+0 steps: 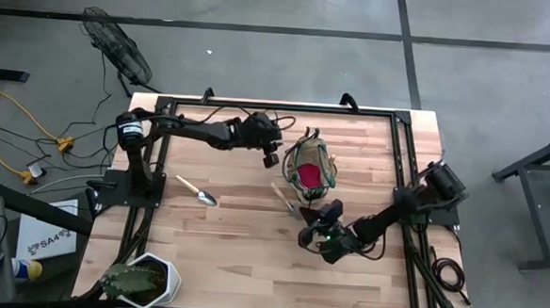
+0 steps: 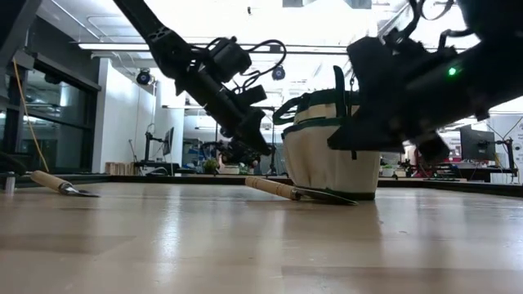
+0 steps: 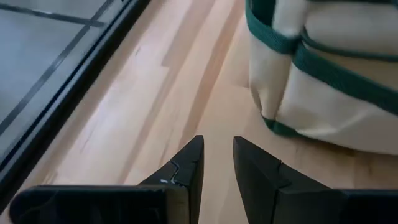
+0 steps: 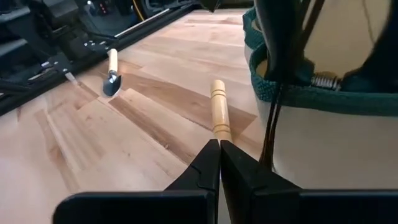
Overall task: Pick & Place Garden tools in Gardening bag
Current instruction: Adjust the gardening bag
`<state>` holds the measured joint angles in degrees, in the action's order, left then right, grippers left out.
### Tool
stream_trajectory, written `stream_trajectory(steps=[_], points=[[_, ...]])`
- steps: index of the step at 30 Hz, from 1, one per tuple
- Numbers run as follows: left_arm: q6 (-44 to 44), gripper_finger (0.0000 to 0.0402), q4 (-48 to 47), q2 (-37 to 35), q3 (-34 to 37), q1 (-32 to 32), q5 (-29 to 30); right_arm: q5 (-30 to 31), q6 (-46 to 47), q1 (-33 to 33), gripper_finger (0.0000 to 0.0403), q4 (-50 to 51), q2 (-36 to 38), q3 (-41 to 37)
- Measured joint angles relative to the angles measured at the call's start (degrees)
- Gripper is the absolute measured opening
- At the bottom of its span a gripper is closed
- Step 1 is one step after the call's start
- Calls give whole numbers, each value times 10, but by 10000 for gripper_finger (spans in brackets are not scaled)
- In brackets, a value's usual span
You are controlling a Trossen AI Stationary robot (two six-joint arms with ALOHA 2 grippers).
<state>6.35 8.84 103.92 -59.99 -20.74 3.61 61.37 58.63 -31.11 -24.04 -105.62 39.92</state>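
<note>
The khaki bag with green trim stands upright at the table's middle, and a red lump shows inside it. A wooden-handled trowel lies flat to its left. A second wooden-handled tool lies on the table with its metal end by the bag's base. My left gripper hangs just left of the bag, fingers a little apart, empty. My right gripper is shut and empty, raised above the table near the second tool's handle.
A plant in a white hexagonal pot stands at the near left corner. Dark handles and a metal spring stick out at the bag's rim. A black frame runs around the table. Bare wood lies between the two tools.
</note>
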Motion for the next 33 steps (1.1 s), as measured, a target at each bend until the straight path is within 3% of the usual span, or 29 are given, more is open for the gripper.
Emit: stream_trajectory(steps=[8, 20, 27, 33], points=[[42, 81, 50, 1, 0, -23, -3, -4, -67, 27, 4, -130, -58, 2], [53, 81, 180, 30, 0, -23, -31, -5, -78, 17, 4, -113, -74, 37], [54, 81, 184, 62, -6, -21, -50, 32, -75, 15, 4, -91, -74, 37], [52, 81, 175, 69, -13, -20, -102, 59, -24, 14, 4, -36, -74, 37]])
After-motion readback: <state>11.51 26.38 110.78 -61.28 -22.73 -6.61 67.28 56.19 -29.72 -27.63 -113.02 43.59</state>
